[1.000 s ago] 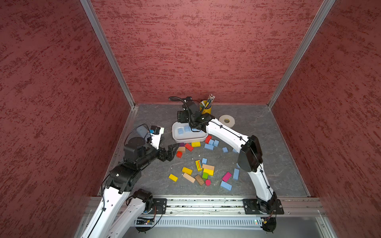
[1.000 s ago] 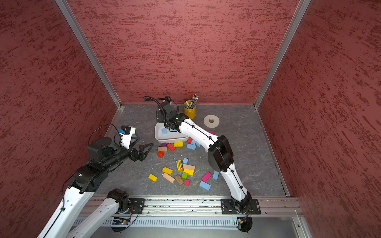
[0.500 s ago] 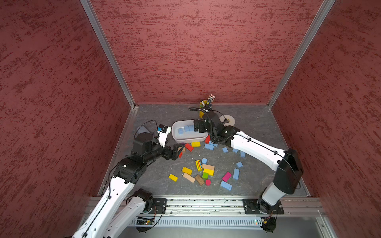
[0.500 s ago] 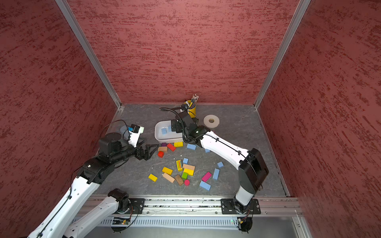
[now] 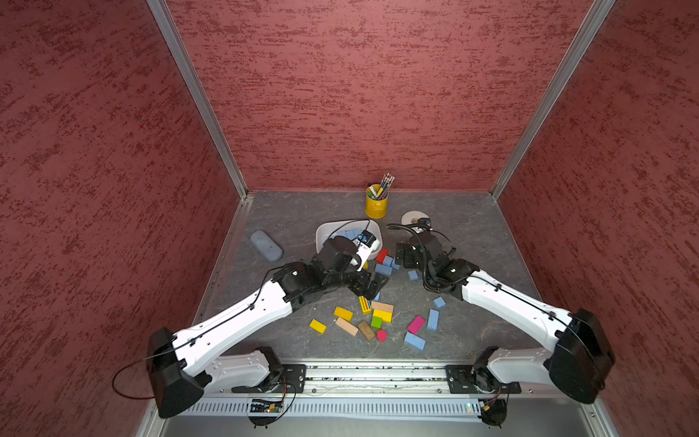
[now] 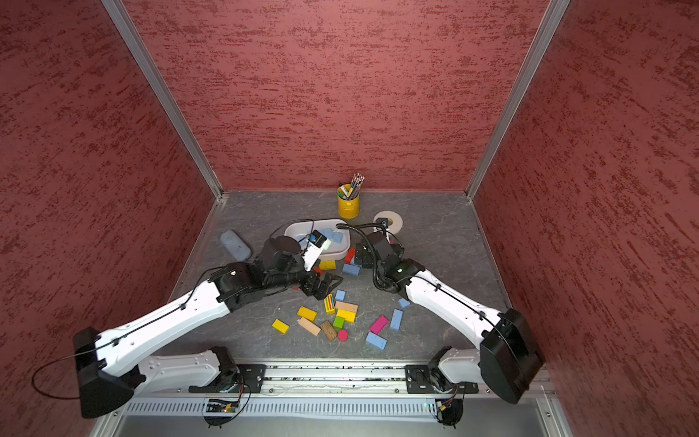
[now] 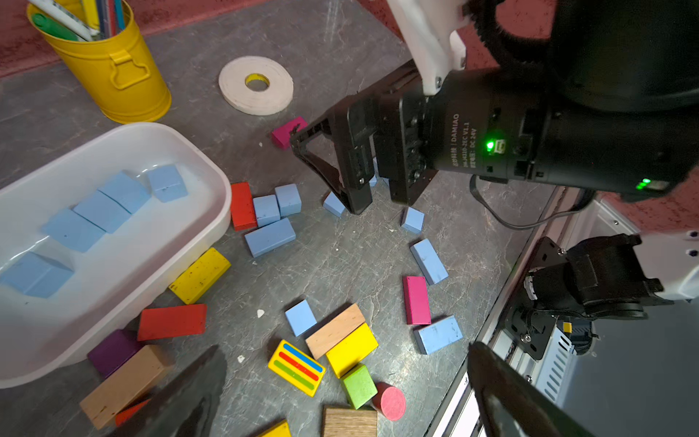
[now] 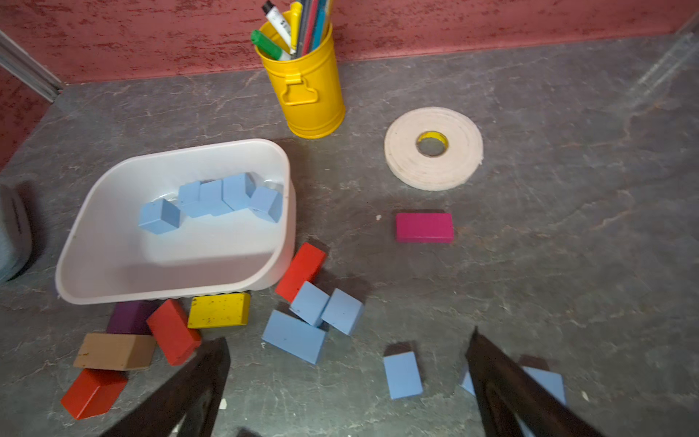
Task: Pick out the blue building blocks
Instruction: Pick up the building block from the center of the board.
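Several blue building blocks (image 8: 234,191) lie in the white tub (image 8: 227,145), which shows in both top views (image 5: 321,234) (image 6: 293,229). More blue blocks (image 8: 293,336) sit beside the tub, and others (image 5: 415,340) lie scattered toward the front. My right gripper (image 8: 348,338) is open well above the blue blocks (image 8: 403,374), holding nothing; it also shows in a top view (image 5: 401,253). My left gripper (image 7: 344,348) is open and empty above the mixed pile, near a small blue block (image 7: 300,317), and shows in a top view (image 5: 372,285).
A yellow pen tin (image 5: 376,204) and a tape roll (image 5: 412,218) stand behind the tub. A grey case (image 5: 266,246) lies at the left. Red, yellow, pink, green and wooden blocks (image 5: 346,326) lie among the blue ones. The two grippers are close together.
My right gripper has come away from above the tub to the blue blocks on its right, and its jaws have widened. My left gripper has swung right, over the pile.
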Action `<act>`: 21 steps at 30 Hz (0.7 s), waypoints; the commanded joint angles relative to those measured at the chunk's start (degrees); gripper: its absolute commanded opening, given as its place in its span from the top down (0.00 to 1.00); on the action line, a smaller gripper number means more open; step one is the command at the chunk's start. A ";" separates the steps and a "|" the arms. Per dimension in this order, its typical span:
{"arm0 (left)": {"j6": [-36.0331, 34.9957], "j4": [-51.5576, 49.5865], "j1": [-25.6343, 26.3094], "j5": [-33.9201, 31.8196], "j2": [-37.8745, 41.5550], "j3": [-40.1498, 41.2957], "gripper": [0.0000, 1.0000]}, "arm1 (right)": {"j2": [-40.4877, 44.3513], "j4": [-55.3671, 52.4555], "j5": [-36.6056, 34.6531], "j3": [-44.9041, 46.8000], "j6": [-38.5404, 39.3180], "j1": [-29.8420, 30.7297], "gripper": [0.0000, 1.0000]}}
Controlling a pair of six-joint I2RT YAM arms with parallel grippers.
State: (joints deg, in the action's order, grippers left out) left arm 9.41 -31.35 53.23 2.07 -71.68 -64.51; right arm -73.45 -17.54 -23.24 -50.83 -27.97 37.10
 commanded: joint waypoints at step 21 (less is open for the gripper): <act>18.04 -7.24 0.99 -11.03 -34.12 -23.97 0.01 | 14.57 0.04 7.68 15.58 -8.77 -21.51 0.01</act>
State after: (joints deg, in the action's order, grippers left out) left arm 25.26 -36.56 54.83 -7.84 -104.18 -86.54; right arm -60.53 -18.72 -17.02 -35.62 -35.42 16.43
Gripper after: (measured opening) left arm 0.995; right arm 0.987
